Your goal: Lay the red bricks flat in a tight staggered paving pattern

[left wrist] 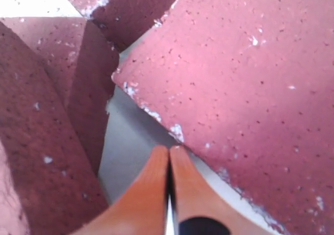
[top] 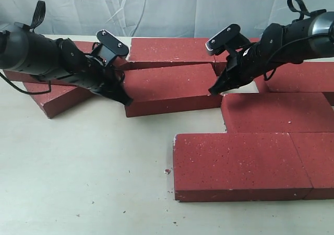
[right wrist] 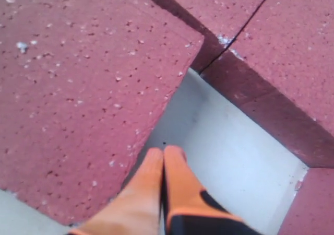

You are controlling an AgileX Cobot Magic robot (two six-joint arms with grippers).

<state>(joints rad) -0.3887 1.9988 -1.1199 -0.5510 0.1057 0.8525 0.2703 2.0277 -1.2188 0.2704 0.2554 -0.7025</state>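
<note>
Alignment step: left tool (top: 126, 100) and right tool (top: 214, 91), both pinched closed and empty, flank the skewed centre brick (top: 172, 89) mid-frame, other bricks (top: 245, 164) upper and right; next likely a push seating it tight.

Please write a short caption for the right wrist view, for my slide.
Shut orange fingers at the edge of one red brick, beside a bare gap of table.
</note>
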